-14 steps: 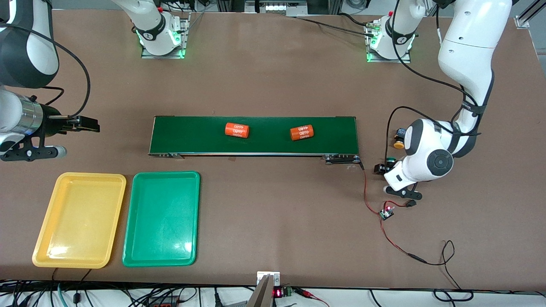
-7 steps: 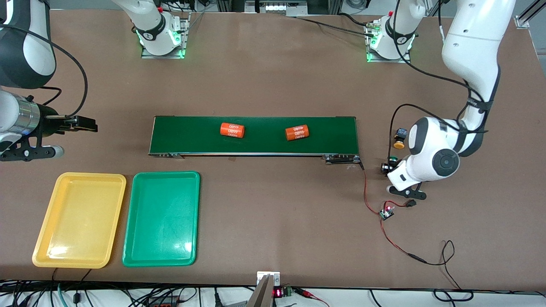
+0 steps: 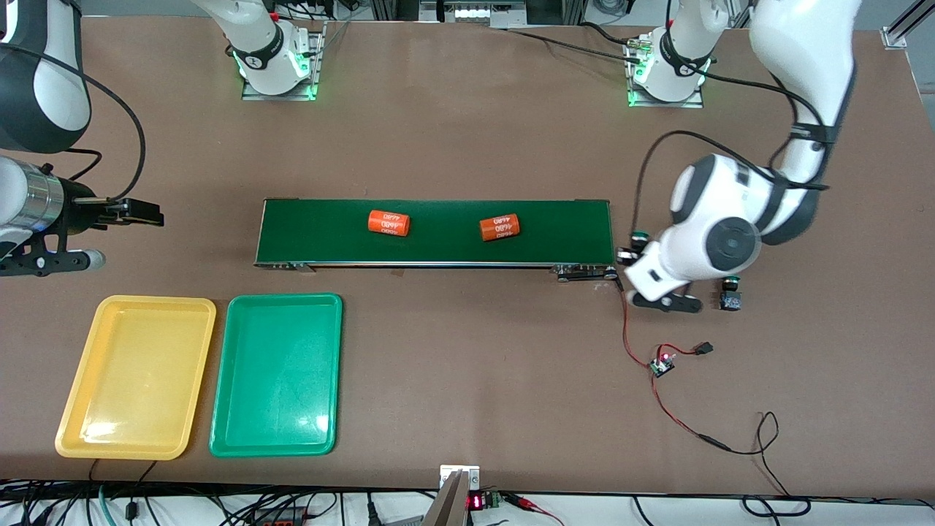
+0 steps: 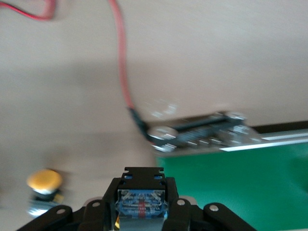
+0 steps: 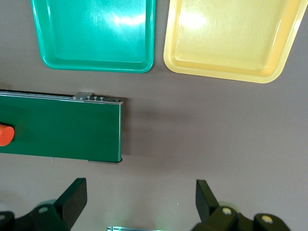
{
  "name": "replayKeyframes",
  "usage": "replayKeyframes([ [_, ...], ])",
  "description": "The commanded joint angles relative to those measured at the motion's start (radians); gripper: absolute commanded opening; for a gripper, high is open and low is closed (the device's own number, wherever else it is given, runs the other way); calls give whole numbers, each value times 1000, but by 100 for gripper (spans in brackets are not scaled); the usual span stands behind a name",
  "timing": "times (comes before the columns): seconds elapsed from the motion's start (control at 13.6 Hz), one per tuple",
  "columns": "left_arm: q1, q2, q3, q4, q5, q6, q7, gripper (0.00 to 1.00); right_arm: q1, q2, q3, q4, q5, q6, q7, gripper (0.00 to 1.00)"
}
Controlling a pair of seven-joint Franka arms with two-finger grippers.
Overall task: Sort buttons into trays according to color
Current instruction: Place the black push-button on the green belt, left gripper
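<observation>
At the left arm's end of the table, the left gripper [image 3: 630,253] has changed from mostly open and low beside the buttons to partly closed and raised. It now hangs over the end of the belt [image 3: 438,234]. Its wrist view shows a button [image 4: 141,202] pinched between the fingers, blue-and-black body facing the camera. From the front a green cap shows at the fingers, so this looks like a green one. The pick seems done, and setting the button down on this end of the belt comes next. The green tray [image 3: 277,372] at the right arm's end and the yellow tray [image 3: 135,372] beside it are both bare, so sorting has barely begun. With the arm shifted, another button [image 3: 730,299] stands uncovered on the table, its cap apparently green. A yellow-capped button [image 4: 44,180] shows in the left wrist view, on the table near the belt's end. The two orange cylinders [image 3: 388,223] on the belt have drifted toward the right arm's end. The right gripper [image 5: 139,197] waits with jaws wide and holding nothing, over the table by the trays.
</observation>
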Motion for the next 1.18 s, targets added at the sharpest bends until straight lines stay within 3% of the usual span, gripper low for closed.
replayKeyframes([
  [0.0,6,-21,-79,-62,-5,20,-125,17,-7,-3,3,-1,8,-2,-16,100],
  [0.22,6,-21,-148,-172,-5,199,-215,18,-7,-3,3,-1,8,-2,-18,100],
  [0.44,2,-19,-156,-232,-4,286,-225,26,-7,-3,3,-1,8,-2,-19,100],
  [0.51,2,-19,-156,-230,-4,284,-225,55,-7,-3,3,-1,8,-2,-24,100],
  [0.59,2,-19,-156,-229,-4,283,-226,98,-9,-3,2,-1,8,-2,-24,100],
  [0.81,17,-65,-154,-191,-4,209,-220,100,-10,-3,3,-3,8,-1,-28,100],
  [0.96,31,-85,-137,-114,8,82,-215,100,-12,-3,3,-6,8,-4,-28,100],
  [1.1,39,-84,-61,-33,11,-36,-209,100,-15,-3,2,-6,8,-1,-28,100],
])
